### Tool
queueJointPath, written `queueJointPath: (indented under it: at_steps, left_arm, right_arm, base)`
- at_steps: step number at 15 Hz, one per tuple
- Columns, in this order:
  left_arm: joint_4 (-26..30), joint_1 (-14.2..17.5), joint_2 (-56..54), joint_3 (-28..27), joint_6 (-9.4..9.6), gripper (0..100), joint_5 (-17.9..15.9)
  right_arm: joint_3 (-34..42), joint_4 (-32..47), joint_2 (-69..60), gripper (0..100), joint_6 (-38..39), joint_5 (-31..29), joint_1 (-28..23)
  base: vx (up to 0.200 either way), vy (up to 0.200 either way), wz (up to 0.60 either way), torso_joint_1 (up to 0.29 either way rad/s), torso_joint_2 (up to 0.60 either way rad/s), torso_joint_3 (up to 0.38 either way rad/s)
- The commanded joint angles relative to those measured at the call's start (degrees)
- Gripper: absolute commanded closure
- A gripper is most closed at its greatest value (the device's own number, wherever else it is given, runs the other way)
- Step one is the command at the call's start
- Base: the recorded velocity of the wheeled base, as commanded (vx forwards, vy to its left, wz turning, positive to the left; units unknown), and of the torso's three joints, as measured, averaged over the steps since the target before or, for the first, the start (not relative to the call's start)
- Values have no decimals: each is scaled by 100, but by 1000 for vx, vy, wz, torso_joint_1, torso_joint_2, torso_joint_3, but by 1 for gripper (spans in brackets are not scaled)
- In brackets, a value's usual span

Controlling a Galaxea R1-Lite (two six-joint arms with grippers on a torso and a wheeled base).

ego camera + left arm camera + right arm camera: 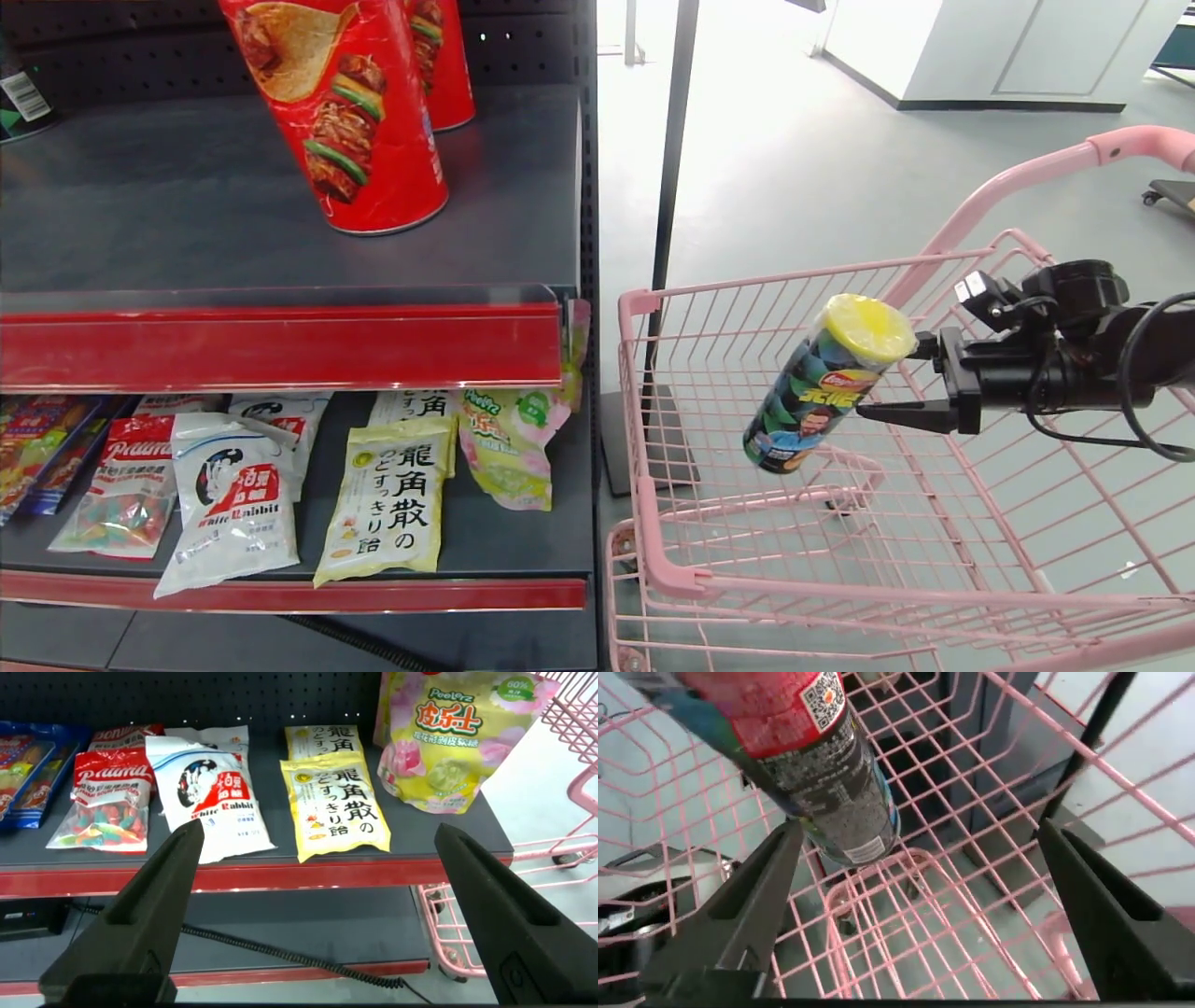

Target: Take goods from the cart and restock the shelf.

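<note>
A tall chip can [826, 383] with a yellow lid and dark printed sides stands on the floor of the pink cart [653, 523]. My right gripper [878, 383] is open near its upper part, coming in from the cart's handle side. In the right wrist view the chip can [817, 775] slants down beside one finger [738, 924], with the cart mesh below. My left gripper [318, 859] is open in front of the lower shelf [280, 873], nothing between its fingers. Two red chip cans [345, 112] stand on the upper shelf [187, 196].
Snack bags lie on the lower shelf: a white candy bag [233, 495], a yellow bag [387, 504], a green-pink bag [504, 439] and a red one [126, 485]. A black post [672, 168] stands between shelf and cart. The cart handle [1120, 149] is at the right.
</note>
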Motion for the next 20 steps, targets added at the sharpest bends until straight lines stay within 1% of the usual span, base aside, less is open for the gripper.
queueJointPath:
  at_steps: [1,3,5,7,11,15,20]
  left_arm:
    - [0,2,2,2,0,0,1]
    - [0,2,2,2,0,0,1]
    - [0,2,2,2,0,0,1]
    - [0,2,2,2,0,0,1]
    - [0,2,2,2,0,0,1]
    - [0,2,2,2,0,0,1]
    - [0,2,2,2,0,0,1]
  right_arm:
    - [-60,-1,216,0,19,6,293]
    - [-34,8,172,0,63,6,565]
    - [-25,8,85,0,99,6,706]
    - [28,16,-39,0,99,68,750]
    - [125,368,-205,0,90,130,767]
    - [195,386,-223,0,116,121,1040]
    - [195,377,-197,0,292,121,1259]
  base:
    - [0,0,0,0,0,0]
    - [0,0,0,0,0,0]
    - [0,0,0,0,0,0]
    - [0,0,0,0,0,0]
    - [0,0,0,0,0,0]
    - [0,0,0,0,0,0]
    - [0,0,0,0,0,0]
